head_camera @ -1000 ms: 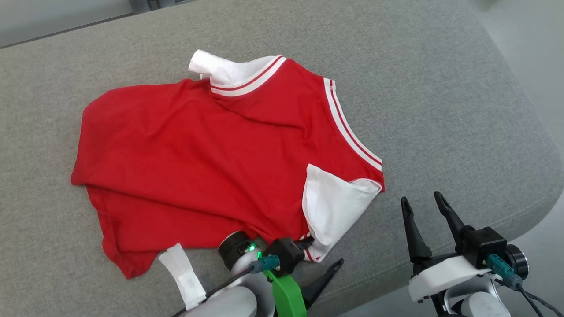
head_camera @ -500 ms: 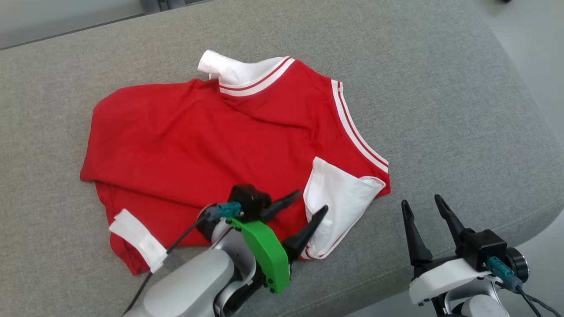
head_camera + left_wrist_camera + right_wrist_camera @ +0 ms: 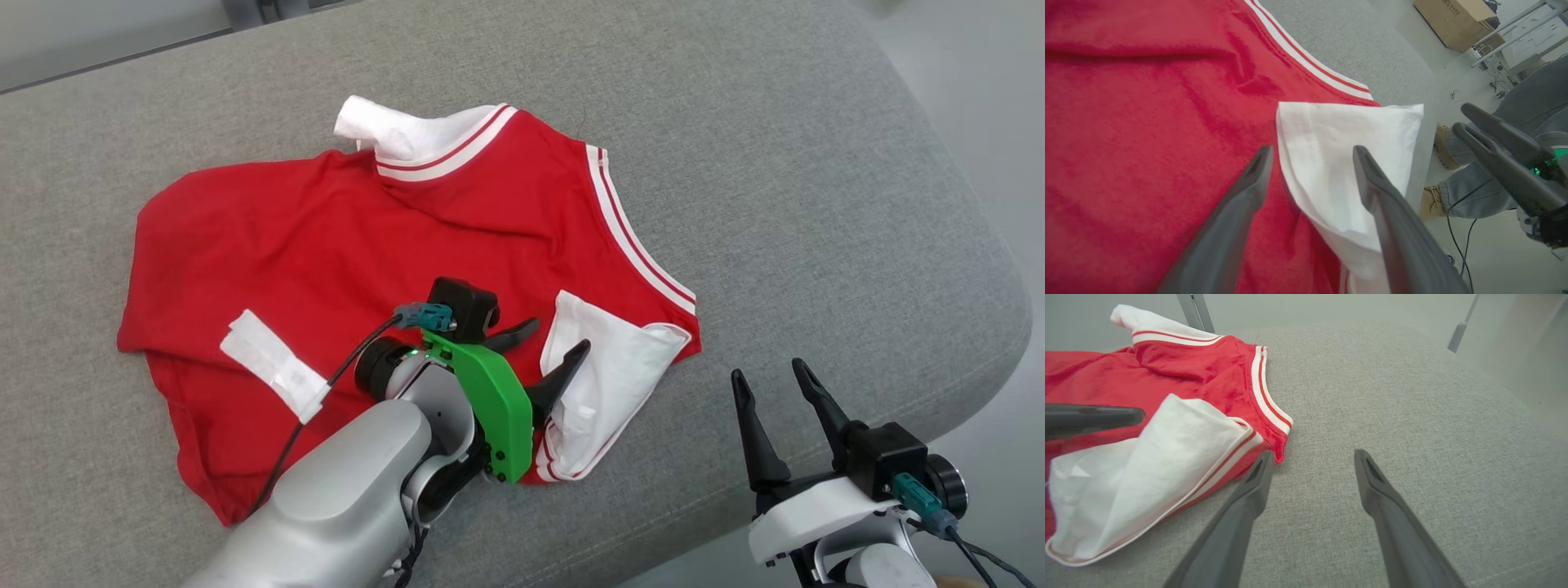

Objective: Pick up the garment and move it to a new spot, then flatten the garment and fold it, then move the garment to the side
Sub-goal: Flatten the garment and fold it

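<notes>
The garment (image 3: pixel 326 245) is a red shirt with white striped trim, spread with wrinkles on the grey cushion (image 3: pixel 816 163). Its white sleeve (image 3: pixel 612 359) is folded over near the front right corner. My left gripper (image 3: pixel 560 335) hovers open over the red cloth, its fingers pointing at that sleeve. In the left wrist view the gripper (image 3: pixel 1312 148) straddles the white sleeve's (image 3: pixel 1331 126) edge with nothing held. My right gripper (image 3: pixel 767 369) stands open over bare cushion, just right of the garment's corner (image 3: pixel 1278 449), and its jaws (image 3: pixel 1313 453) are empty.
The cushion's rounded front-right edge (image 3: pixel 939 384) drops to the floor close to my right gripper. In the left wrist view a person's shoes and jeans (image 3: pixel 1443 143) and a cardboard box (image 3: pixel 1457 20) are on the floor beyond it. A white tape tag (image 3: pixel 273 371) hangs on my left arm's cable.
My left gripper has lifted from the garment's front hem and moved up over the red cloth toward the white sleeve. The camera shifted slightly. The right arm has stayed in place.
</notes>
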Tool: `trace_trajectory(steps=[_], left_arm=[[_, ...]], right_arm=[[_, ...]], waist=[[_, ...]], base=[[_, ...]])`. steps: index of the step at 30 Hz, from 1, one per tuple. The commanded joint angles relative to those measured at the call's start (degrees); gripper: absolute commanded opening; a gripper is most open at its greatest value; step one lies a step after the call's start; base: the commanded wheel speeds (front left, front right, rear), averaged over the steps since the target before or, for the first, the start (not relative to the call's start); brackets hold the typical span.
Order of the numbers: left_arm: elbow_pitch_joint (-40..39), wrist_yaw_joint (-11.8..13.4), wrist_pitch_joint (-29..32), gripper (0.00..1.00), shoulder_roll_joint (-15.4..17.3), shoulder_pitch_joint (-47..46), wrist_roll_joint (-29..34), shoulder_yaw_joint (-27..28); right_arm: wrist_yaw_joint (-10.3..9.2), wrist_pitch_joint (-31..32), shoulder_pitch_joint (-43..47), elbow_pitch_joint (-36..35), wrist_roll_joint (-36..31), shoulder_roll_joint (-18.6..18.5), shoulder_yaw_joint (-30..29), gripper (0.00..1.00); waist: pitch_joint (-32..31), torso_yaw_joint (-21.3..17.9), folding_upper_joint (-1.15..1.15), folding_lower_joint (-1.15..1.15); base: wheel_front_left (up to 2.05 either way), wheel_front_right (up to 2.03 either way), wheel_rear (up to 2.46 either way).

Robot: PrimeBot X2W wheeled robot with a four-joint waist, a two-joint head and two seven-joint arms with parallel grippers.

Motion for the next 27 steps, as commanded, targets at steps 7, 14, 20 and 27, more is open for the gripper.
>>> trace_trajectory(steps=[7, 14, 20, 27], left_arm=[[5.7, -0.9, 3.1, 0.95, -1.0, -0.7, -1.5, -1.5], [4.6, -2.0, 2.0, 0.00, -2.0, -0.7, -2.1, -2.5], [0.5, -2.3, 0.8, 0.00, -1.9, -1.3, 0.0, -4.1], [-7.5, -2.3, 3.0, 0.00, -2.2, 2.1, 0.6, -8.3]], right_arm=[[-0.06, -0.2, 0.2, 0.1, 0.6, -0.1, -0.2, 1.00], [-0.06, -0.2, 0.4, 0.3, 0.4, -0.1, -0.2, 1.00], [-0.06, -0.2, 0.3, 0.4, 0.2, -0.1, -0.3, 1.00], [-0.06, -0.2, 0.6, 0.0, 0.6, -0.1, -0.3, 1.00]], waist=[[0.1, -1.4, 0.00, 0.00], [-0.3, -0.8, 0.00, 0.00], [-0.8, -0.6, 0.00, 0.00], [-0.4, -1.0, 0.00, 0.00]], base=[[0.00, 0.00, 0.00], [0.00, 0.00, 0.00], [0.00, 0.00, 0.00], [0.00, 0.00, 0.00]])
